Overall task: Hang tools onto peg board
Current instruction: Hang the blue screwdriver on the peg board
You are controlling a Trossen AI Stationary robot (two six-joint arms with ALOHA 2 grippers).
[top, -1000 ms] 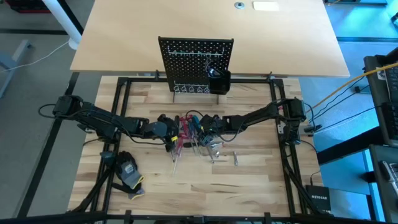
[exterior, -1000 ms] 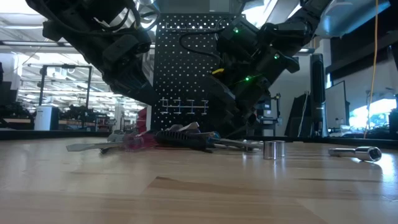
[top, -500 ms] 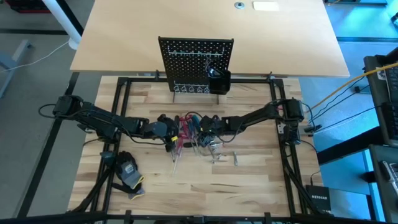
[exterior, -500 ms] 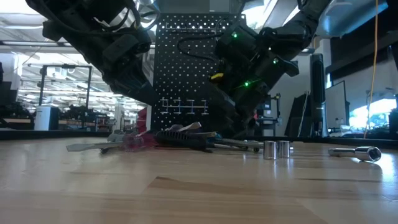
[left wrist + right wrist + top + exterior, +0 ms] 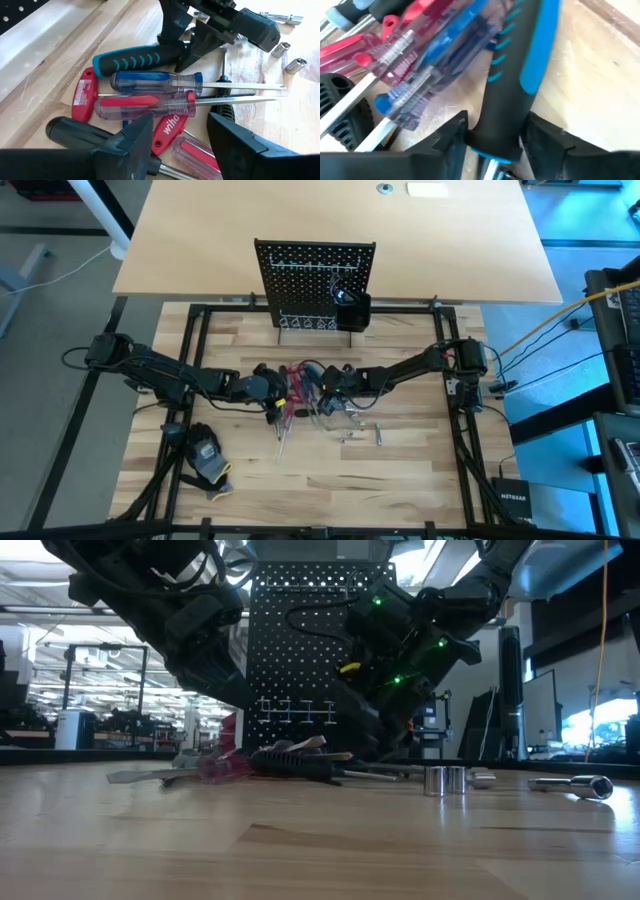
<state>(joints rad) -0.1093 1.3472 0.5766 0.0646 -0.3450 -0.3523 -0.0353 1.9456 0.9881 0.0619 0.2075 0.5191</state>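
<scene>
Several screwdrivers and a red T-handled key lie in a pile (image 5: 303, 392) at mid-table, in front of the upright black peg board (image 5: 315, 280). My right gripper (image 5: 495, 145) reaches into the pile from the right and has closed on the black-and-blue screwdriver (image 5: 135, 57). From the left, my left gripper (image 5: 180, 135) stands open just above the handles, touching nothing. Silver bits (image 5: 445, 780) lie on the wood to the right of the pile. My right gripper pinches the black-and-blue screwdriver's handle (image 5: 495, 125) between its two fingers, at the handle's end nearest that arm. The fingers slant down from the table's right side and lie across the handle. The screwdriver still lies among the other tools.
A black-and-yellow glove (image 5: 205, 455) lies near the front left. A silver extension bar (image 5: 575, 783) rests on the wood at the right. The peg board carries wire hooks (image 5: 295, 710) and a small black bin (image 5: 352, 308). A black frame (image 5: 190, 360) borders the work surface.
My right gripper has settled slightly lower into the pile. The two silver bits now stand slightly farther apart, and another small piece has shifted toward the table's right. My left arm has kept still.
</scene>
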